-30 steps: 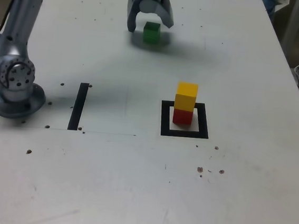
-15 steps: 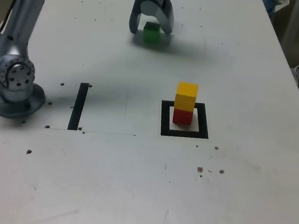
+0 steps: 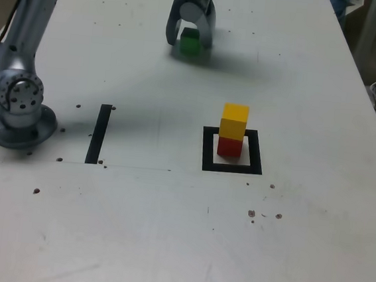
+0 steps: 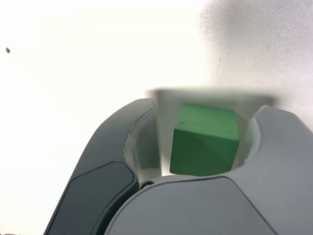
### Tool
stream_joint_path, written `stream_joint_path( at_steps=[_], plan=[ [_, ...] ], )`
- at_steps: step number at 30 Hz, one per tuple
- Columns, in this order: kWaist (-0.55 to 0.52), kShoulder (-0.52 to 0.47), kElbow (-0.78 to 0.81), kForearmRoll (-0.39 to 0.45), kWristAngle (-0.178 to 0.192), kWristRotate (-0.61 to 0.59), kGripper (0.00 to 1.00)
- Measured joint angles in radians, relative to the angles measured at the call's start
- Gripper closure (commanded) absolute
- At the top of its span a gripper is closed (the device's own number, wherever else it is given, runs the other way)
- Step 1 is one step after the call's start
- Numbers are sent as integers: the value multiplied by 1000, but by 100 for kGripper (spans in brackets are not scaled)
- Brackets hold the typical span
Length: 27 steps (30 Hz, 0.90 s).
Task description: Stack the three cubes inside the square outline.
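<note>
I see my gripper (image 3: 190, 40) at the far end of the table (image 3: 298, 245), down low around the green cube (image 3: 190, 42). Its two curved grey fingers (image 3: 174, 30) look smooth and shiny, like hard plastic, and they stand on both sides of the cube. In the wrist view the green cube (image 4: 205, 139) sits between the jaws, with flat dull faces and sharp edges. One jaw looks right up against it, and I see a thin gap on the other side, so the jaws are partly open and I cannot tell if they have a real hold on it. The cube looks like it rests on the table.

Nearer to the camera, toward the exterior view's right, is the square outline (image 3: 207, 151), a thick frame of black tape with a white middle. The red cube (image 3: 229, 147) sits inside it, and the yellow cube (image 3: 234, 121) sits right on top of the red one. Both are small plain blocks with dull faces.

The table is flat and pale grey with little dark specks. A straight black strip (image 3: 99, 134) lies toward the exterior view's left, near the round metal base (image 3: 18, 108) of the arm
</note>
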Motion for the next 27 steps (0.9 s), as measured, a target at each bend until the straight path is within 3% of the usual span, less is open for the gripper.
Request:
stream_joint_path(
  at_steps=[5, 10, 17, 27],
  plan=[
    [-2, 0, 2, 0, 5, -1, 62],
    [-4, 0, 1, 4, 21, -1, 71],
    [-9, -2, 1, -7, 15, 1, 82],
    [-76, -58, 4, 34, 10, -25, 85]
  ],
)
